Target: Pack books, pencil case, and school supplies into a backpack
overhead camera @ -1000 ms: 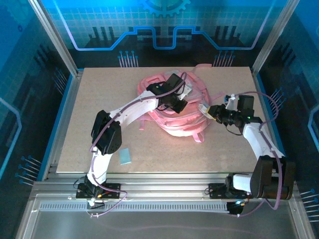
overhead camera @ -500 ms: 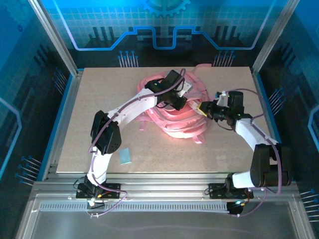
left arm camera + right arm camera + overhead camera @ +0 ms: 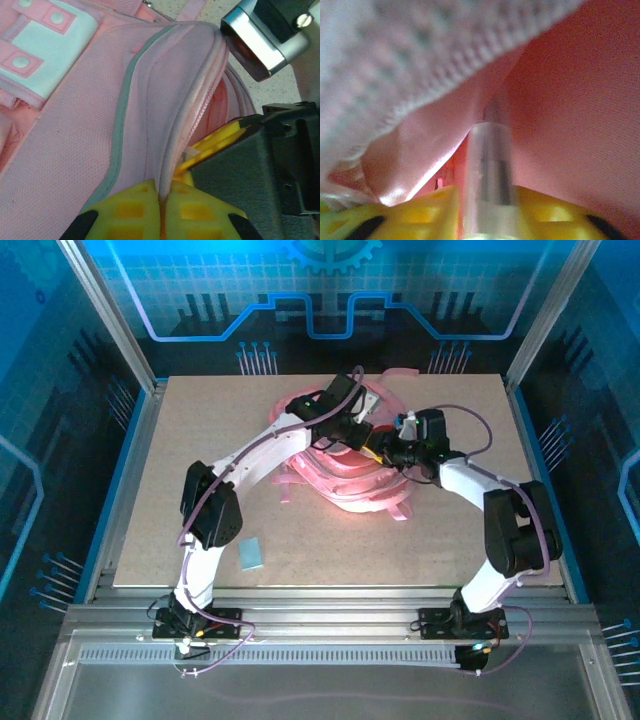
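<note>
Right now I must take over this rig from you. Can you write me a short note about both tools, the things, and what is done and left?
Left tool: shut on the edge of the backpack opening, pinching the fabric.
Right tool: pushed inside that opening with a pale tube between its fingers. Whether it is gripped or released I cannot tell.
Pale blue flat rectangle: lies on the table beside the left arm, unpacked.
Done: the opening is held apart and the tube is inside.
Left: release the tube if needed, withdraw, pack the blue rectangle, probably zip up.
</note>
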Available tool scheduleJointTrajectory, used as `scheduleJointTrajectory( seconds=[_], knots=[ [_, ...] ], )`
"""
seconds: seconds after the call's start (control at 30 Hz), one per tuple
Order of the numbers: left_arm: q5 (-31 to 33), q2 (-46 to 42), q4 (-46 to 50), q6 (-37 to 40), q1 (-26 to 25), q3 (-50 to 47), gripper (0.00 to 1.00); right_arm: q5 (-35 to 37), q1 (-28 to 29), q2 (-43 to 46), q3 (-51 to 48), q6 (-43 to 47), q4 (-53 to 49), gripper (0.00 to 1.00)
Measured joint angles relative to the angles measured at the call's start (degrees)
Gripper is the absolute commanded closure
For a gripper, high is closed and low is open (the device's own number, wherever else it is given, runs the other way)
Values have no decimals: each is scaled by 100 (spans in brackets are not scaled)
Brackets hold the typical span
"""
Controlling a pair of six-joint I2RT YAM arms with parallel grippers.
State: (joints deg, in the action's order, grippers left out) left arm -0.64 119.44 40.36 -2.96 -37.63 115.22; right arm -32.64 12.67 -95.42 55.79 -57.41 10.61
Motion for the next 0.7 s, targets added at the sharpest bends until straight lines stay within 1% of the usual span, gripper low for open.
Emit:
scheduleJointTrajectory(
  seconds=[0.03, 0.1, 0.13, 0.23, 0.3, 0.43, 0.5, 0.57, 0.6, 0.7],
  knots=[
    [31, -17, -17, -26, 22, -11, 100, 109, 15, -61, 26, -13, -7, 45],
    [46, -87, -63, -85, 35, -76, 100, 284, 26, -109, 37, -39, -42, 34],
    [59, -122, -85, -122, 33, -107, 100, 376, 26, -107, 35, -42, -70, 30],
    [63, -188, -177, -160, 28, -160, 100, 577, 20, -103, 39, -22, -90, 22],
    [63, -199, -225, -166, 26, -188, 100, 664, 11, -92, 70, 26, -205, 19],
    [35, -199, -291, -168, 7, -216, 100, 986, 0, 83, 96, 199, -573, 17],
    [33, -199, -304, -173, -11, -225, 100, 1207, -31, 264, 66, 343, -758, 17],
    [28, -199, -310, -192, -15, -225, 100, 1447, -72, 501, 0, 573, -911, 21],
    [22, -199, -313, -212, -15, -227, 100, 1587, -94, 640, -31, 737, -1034, 25],
    [15, -199, -321, -262, -13, -227, 100, 1838, -149, 1014, -55, 1187, -1425, 49]
  ],
)
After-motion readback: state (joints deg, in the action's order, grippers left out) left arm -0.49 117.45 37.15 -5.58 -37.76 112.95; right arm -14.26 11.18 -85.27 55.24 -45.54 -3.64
